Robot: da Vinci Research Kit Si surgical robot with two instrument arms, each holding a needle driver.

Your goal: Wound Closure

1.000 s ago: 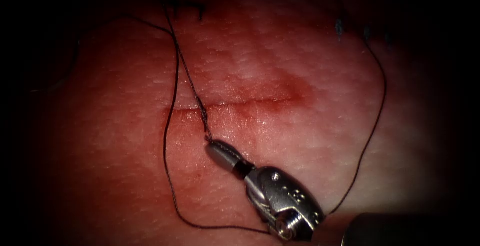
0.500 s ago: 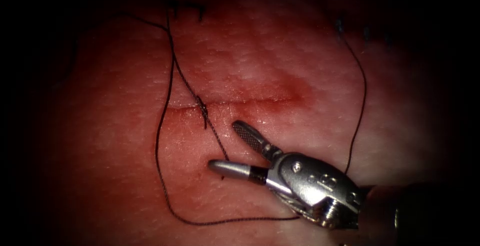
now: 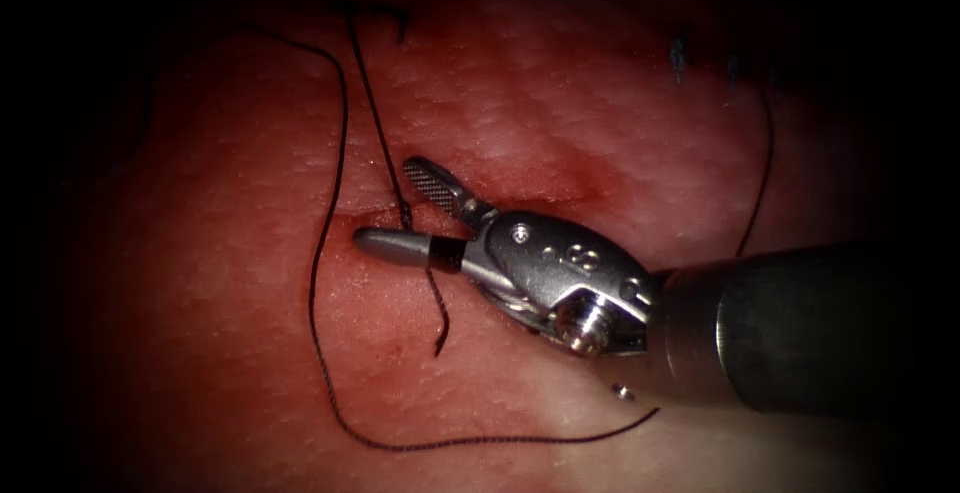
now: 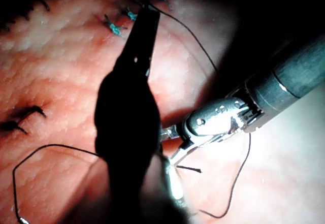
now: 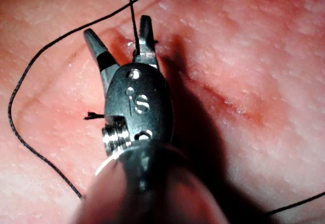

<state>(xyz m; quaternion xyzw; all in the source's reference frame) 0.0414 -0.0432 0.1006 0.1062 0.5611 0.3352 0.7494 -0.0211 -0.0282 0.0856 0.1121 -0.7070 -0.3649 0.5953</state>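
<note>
The tissue (image 3: 560, 133) has a horizontal cut (image 3: 540, 198) with red fluid along it. A knot (image 3: 405, 217) of dark thread sits on the cut's left part. My right tool (image 3: 402, 215) comes in from the right, jaws open, one on each side of the thread at the knot, holding nothing. The thread (image 3: 372, 103) runs taut from the knot up into the dark. A short loose tail (image 3: 440, 328) hangs below the lower jaw. In the left wrist view my left tool (image 4: 147, 10) is a dark shape, jaws shut on the thread. The right tool's (image 5: 119, 36) jaws straddle the thread (image 5: 132, 10).
A long slack loop of thread (image 3: 315, 293) lies on the tissue left of and below the right tool, running to its shaft (image 3: 800, 323). Older dark stitches (image 3: 375, 13) and blue stitches (image 3: 680, 53) sit along the far edge.
My right tool let go of the thread's tail, opened, and moved up and left to the cut. It now straddles the thread at the knot.
</note>
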